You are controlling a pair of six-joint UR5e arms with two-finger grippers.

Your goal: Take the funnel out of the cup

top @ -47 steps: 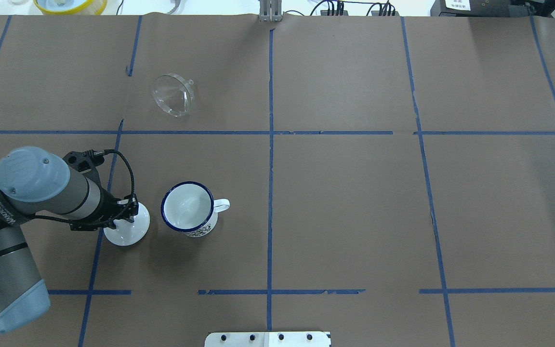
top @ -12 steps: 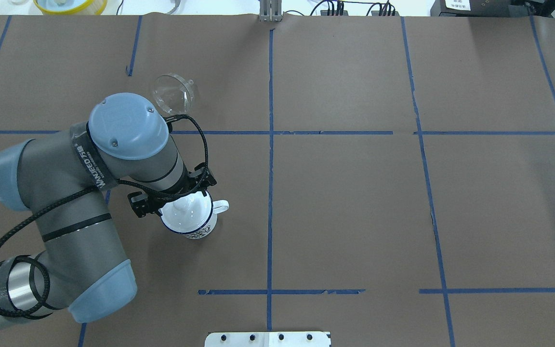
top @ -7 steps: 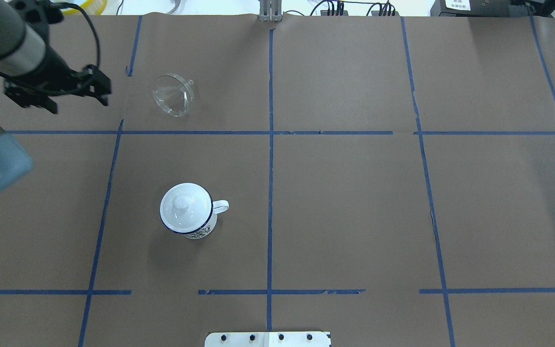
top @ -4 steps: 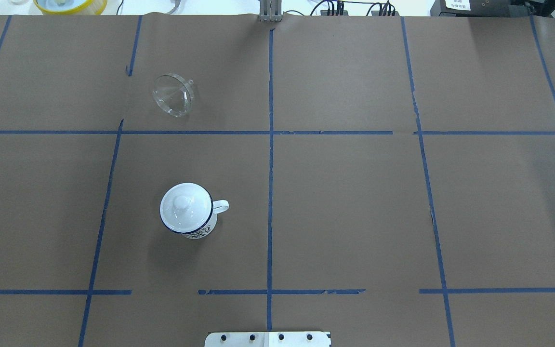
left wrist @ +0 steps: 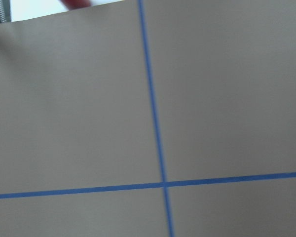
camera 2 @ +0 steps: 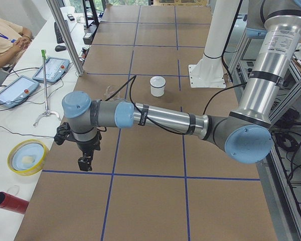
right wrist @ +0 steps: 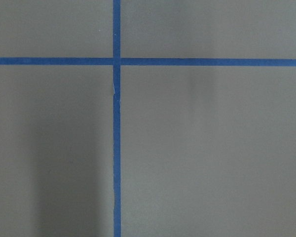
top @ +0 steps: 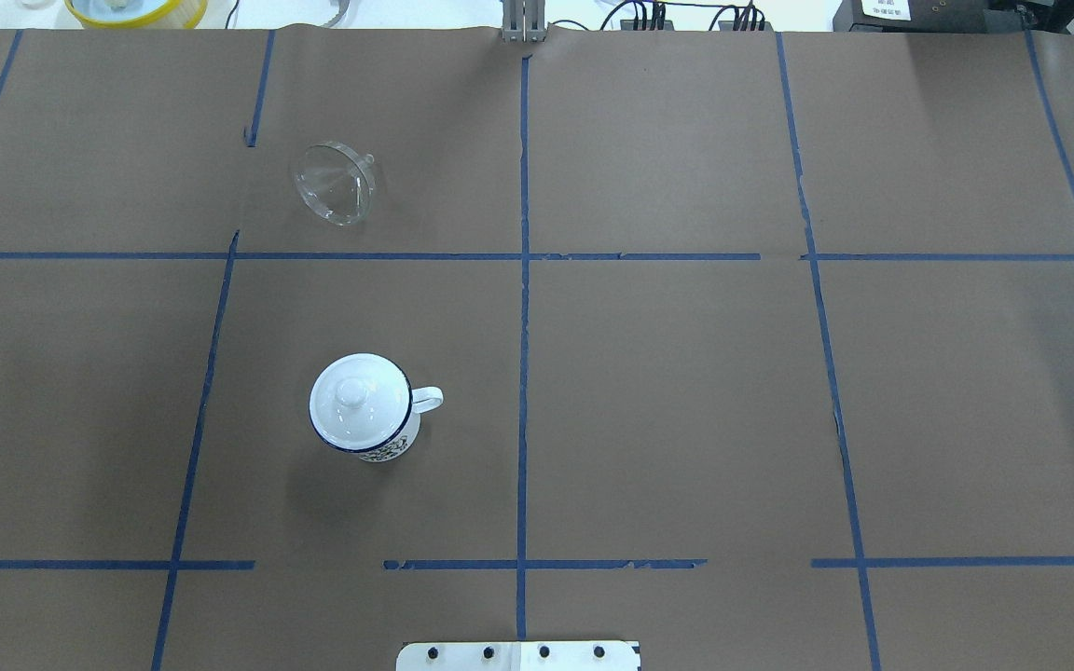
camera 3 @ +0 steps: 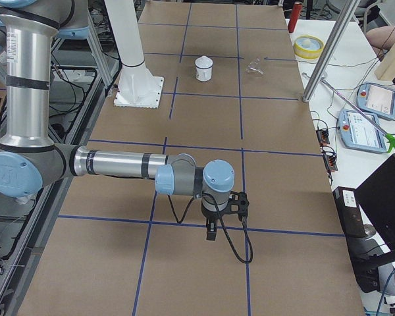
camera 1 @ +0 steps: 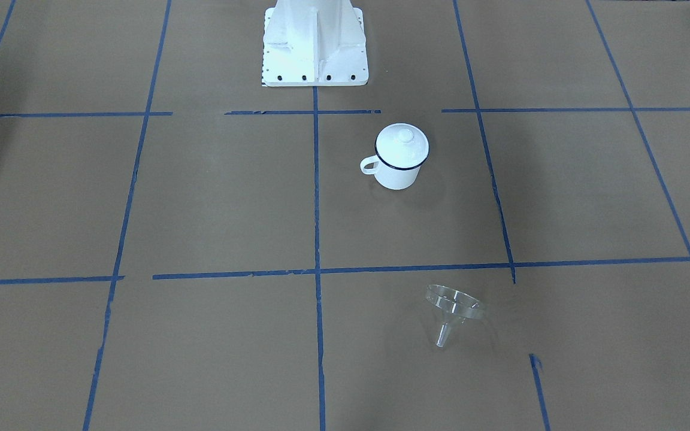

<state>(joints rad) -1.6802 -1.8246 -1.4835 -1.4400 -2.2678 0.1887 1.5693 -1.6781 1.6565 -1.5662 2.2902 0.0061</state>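
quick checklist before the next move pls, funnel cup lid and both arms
1. Funnel out of the cup: ok. The funnel lies on its side on the table, well apart from the cup.
2. Cup upright: ok.
3. Cup open: not ok. The lid sits on it.
4. Cup empty inside: cannot tell, the lid hides it.
5. Grippers away from both: ok. The left gripper and the right gripper hang over opposite ends of the table.
6. Grippers open or shut: both open.
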